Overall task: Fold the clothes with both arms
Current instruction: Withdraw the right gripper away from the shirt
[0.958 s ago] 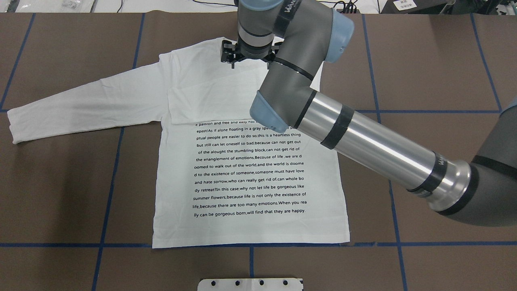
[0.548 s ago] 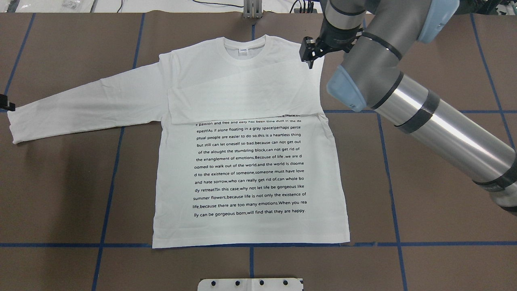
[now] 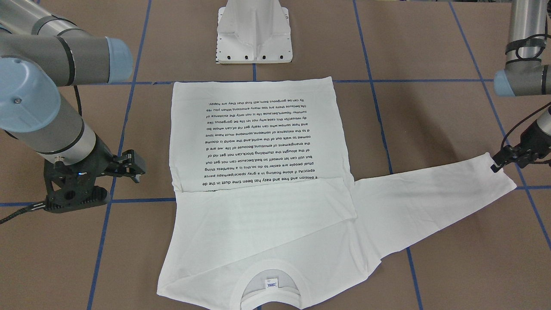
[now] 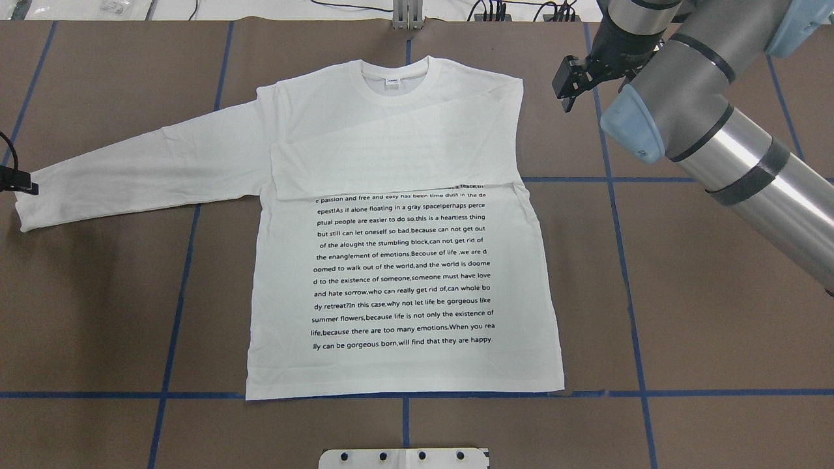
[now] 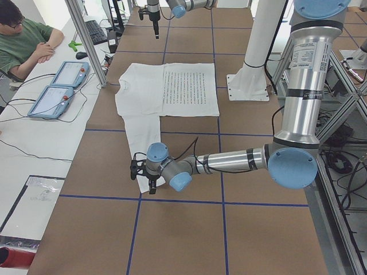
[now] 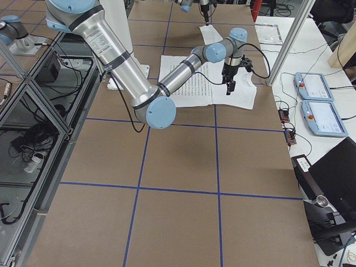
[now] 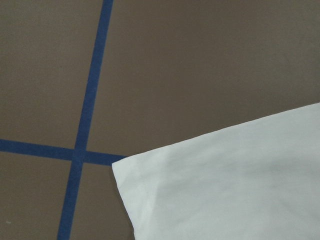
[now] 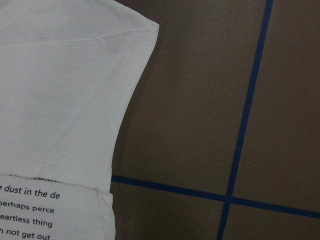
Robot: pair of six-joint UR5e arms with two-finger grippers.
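Right gripper shift: right gripper (image 4: 568, 83) has travelled from above the collar (image 4: 395, 91) to bare table (image 4: 684, 293) just past the shirt's right shoulder. It carries nothing, and its jaw gap cannot be told.
Left gripper arrival: left gripper (image 3: 501, 161), absent a second ago, now hangs at the cuff (image 4: 26, 205) of the outstretched left sleeve (image 4: 143, 169). The wrist view shows the cuff corner lying flat and ungrasped. Whether the jaws are apart or together cannot be told.
Meaning for task: the right sleeve appears finished, so the left sleeve fold is judged next.
Pedestal base: white metal plate (image 4: 404, 458) with bolt holes, nearest the robot.
T-shirt: white long-sleeved T-shirt (image 4: 404, 273) spread flat at table centre, of thin, soft knit with a straight hem (image 4: 404, 389).
Print: many lines of small black text (image 4: 401, 270) across the body.
Folded right sleeve: smooth band (image 4: 391, 163) laid across the chest, hiding the top text line.
Collar detail: ribbed round band with a small neck label (image 4: 393, 82).
Table surface: matte brown sheet gridded with blue tape (image 4: 176, 293).
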